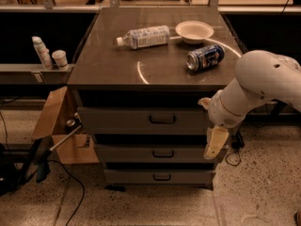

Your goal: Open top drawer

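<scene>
the wide grey metal top drawer (pixel 127 120) sits just under the dark bench (pixel 108 65) top, at the centre of the view. its small dark loop handle (pixel 162 120) is at the middle of its flat front. the two narrower grey drawers (pixel 141 153) stack below it toward 6 o'clock.

the pale, cream-coloured end effector (pixel 216 143) hangs pointing to 6 o'clock from the bulky white robot arm (pixel 256 86), which enters from 3 o'clock. it is by the right end of the drawer fronts, at about 4 o'clock from the handle and well apart from it. it is open.

on the bench, a clear plastic water bottle (pixel 143 36) lies on its side toward 12 o'clock. a shallow white round bowl (pixel 194 31) is just beside it at 3 o'clock. a blue drink can (pixel 205 58) lies on its side at 5 o'clock from the bowl.

an open brown cardboard box (pixel 54 121) stands at 9 o'clock from the drawers.
</scene>
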`<state>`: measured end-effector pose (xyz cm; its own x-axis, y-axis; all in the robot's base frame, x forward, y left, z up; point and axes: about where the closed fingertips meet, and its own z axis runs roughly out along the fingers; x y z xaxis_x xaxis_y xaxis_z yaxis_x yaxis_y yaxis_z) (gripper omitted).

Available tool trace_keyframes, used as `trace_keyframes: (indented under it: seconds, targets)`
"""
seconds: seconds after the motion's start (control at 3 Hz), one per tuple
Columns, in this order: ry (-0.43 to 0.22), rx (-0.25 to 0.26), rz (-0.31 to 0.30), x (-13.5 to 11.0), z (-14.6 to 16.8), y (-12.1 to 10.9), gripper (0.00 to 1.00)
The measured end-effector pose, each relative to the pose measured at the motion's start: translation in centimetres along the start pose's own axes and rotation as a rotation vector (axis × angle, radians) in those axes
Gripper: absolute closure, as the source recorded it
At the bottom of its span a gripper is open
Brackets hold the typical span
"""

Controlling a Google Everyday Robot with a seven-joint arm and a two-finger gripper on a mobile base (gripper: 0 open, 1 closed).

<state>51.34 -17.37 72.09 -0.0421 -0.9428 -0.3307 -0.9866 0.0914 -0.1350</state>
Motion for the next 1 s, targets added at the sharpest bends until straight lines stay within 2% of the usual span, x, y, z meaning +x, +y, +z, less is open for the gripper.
trace_keyframes:
  seconds: [0.33,0.67,1.0]
  targets:
    - [-0.037,-0.04,-0.052,0.1,1.4,-0.2,0.0]
    - [-0.051,-0.049,-0.093,0.4,2.6,-0.7,0.0]
    - [-0.039,-0.021,-0.12,0.5,4.0,-2.2,0.0]
